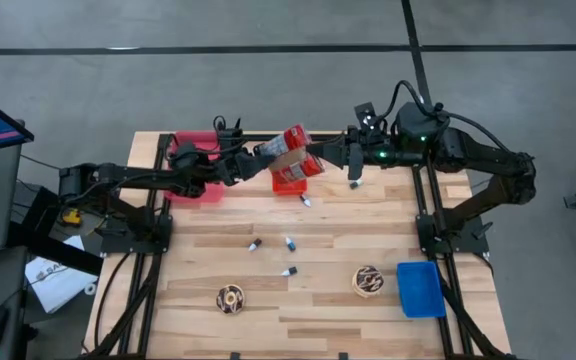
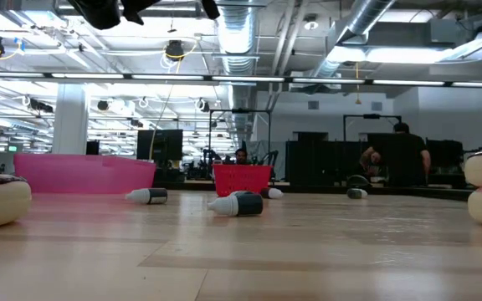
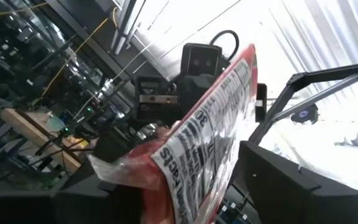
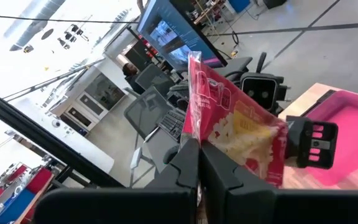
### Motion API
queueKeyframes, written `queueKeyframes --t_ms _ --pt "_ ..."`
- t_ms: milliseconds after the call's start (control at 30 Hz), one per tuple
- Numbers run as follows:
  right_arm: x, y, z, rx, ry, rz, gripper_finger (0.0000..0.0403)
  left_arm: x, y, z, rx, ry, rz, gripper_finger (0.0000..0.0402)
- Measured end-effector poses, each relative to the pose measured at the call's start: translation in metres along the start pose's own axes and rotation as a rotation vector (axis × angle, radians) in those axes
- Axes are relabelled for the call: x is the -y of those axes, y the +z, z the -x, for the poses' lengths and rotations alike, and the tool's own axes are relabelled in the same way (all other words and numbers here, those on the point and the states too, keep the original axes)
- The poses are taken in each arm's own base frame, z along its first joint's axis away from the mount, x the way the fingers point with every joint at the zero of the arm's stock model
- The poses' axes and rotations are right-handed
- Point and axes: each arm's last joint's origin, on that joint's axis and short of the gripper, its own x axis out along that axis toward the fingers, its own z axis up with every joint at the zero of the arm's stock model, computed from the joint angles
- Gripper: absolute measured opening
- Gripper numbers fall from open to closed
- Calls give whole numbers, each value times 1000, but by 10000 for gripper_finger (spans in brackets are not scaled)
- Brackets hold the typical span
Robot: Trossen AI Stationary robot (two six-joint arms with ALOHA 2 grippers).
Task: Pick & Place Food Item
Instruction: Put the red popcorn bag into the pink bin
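A red snack bag (image 1: 293, 153) with white print hangs in the air over the red basket (image 1: 290, 184) at the table's far middle, held by my right gripper alone. My left gripper (image 1: 258, 153) comes at it from the table's left, and its fingers stand wide on either side of the bag (image 3: 197, 155). From the table's right, my right gripper (image 1: 320, 155) is shut on the bag's edge. The low view shows neither the bag nor the fingertips. My left gripper has the bag's end nearest it (image 3: 185, 180) between its two widely spread fingers (image 3: 278, 180), coming from the table's left and slanting upward. The bag stands out beyond the fingers, clear of the table. My right gripper pinches the bag's flat sealed edge (image 4: 194, 127) between its two shut fingers (image 4: 219, 171), level, from the table's right. The bag stands on edge past the fingertips, lifted clear above the basket.
A pink bin (image 1: 196, 165) sits at the far left and a blue bin (image 1: 420, 288) at the near right. Two donuts (image 1: 231, 298) (image 1: 368, 280) lie near the front. Several small bottles (image 1: 288, 243) are scattered mid-table.
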Motion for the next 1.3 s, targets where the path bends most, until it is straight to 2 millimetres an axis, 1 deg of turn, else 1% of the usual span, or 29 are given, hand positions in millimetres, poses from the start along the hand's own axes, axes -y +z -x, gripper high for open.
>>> queueKeyframes --t_ms 167,367,467,533,633,733,867,1033,1167,1300 --pt "0 0 0 2 -1 0 0 2 -3 -1 -8 -6 1 174" --pt "1 0 0 0 -4 5 0 2 -2 -1 -7 -8 -2 84" --pt "0 0 0 -2 -3 42 0 2 -2 -1 -10 -15 -4 36" --pt "-1 -1 0 -1 -1 53 0 4 -1 0 -12 -36 -8 16" --pt "0 0 0 4 -2 61 10 4 0 0 -9 -53 -14 19" --pt "0 1 0 12 1 70 34 11 3 1 -16 -82 -22 22" --pt "1 4 0 27 2 61 80 20 10 4 -25 -106 -50 13" --pt "4 6 0 35 -8 76 149 35 21 12 -84 -85 -80 15" --pt "5 11 5 57 -18 96 192 50 32 26 -171 18 -134 13" --pt "11 10 11 21 -90 116 211 61 43 54 -243 244 -182 13"
